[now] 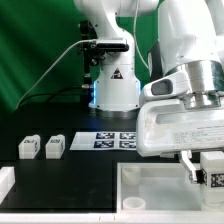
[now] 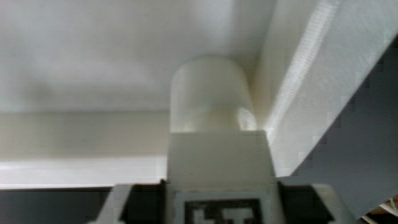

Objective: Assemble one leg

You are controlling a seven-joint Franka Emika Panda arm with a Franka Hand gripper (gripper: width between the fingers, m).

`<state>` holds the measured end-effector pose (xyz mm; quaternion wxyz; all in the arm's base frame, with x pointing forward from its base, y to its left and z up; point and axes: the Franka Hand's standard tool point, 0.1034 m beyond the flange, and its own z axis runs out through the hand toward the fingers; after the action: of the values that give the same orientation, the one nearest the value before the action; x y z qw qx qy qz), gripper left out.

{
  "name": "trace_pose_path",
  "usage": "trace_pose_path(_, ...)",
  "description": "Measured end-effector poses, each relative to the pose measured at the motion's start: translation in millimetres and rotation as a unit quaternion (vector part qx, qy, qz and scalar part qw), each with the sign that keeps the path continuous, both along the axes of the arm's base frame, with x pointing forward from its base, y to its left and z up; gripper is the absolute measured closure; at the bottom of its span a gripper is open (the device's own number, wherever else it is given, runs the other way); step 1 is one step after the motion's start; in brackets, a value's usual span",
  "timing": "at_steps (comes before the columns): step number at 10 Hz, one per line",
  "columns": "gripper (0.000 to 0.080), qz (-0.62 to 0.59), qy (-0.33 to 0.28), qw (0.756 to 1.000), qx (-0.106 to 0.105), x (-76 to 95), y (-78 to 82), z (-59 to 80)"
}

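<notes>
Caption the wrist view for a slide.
Pincer grips a white leg, its rounded tip at the panel's rimmed corner.

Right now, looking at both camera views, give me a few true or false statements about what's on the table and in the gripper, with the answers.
1. Two small white block-like plastic legs stand on the black table, toward the exterior view's left. True.
2. The gripper is open and empty. False: it is shut on a white tagged leg.
3. The wrist view shows that leg's rounded end pointing into an inner corner of the large white tray-like panel. True.
4. The flat white marker board lies on top of the panel. False: it lies on the black table, apart from the panel.
</notes>
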<state>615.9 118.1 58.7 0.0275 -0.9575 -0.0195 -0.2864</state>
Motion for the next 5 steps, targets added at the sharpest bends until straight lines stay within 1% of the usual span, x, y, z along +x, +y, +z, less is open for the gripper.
trace_pose_path(1, 0.0484, 0.001, 0.000, 1.000, -0.001, 0.1, -0.5, 0.0)
trace_pose_path(2, 0.0484, 0.000, 0.000, 1.000, -0.001, 0.0, -0.8, -0.2)
trace_pose_path(3, 0.0303, 0.000, 0.000, 1.000, -0.001, 0.0, -0.8, -0.2)
trace_pose_path(4, 0.0303, 0.000, 0.000, 1.000, -0.001, 0.0, -0.9, -0.3)
trace_pose_path(5, 0.0183, 0.000, 0.000, 1.000, -0.001, -0.1, -0.9, -0.3)
